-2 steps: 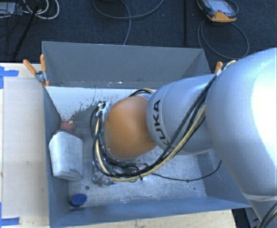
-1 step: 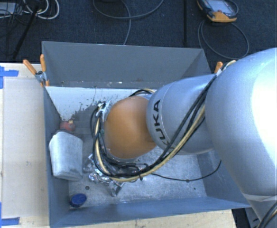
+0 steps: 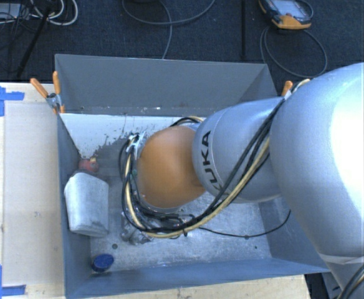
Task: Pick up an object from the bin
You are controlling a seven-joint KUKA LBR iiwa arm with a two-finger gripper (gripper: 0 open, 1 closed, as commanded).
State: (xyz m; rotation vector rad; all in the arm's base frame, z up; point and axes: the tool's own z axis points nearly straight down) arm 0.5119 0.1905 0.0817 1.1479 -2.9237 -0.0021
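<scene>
The arm is down in the bin, its hand low under the orange cover. Whether it is released or clenched cannot be told. The nearest thing is a pale grey block, just to its left. This is probably the grasping step; next it needs a firm grip, then a straight lift.

The grey metal bin had a paler floor flecked with dark specks. It held a whitish-grey, faintly mottled roll, a small reddish piece and a dark blue round cap. The arm above was silver-grey with dark lettering, its wrist cover a glossy orange-brown, and black and yellow cables looped around it.
</scene>
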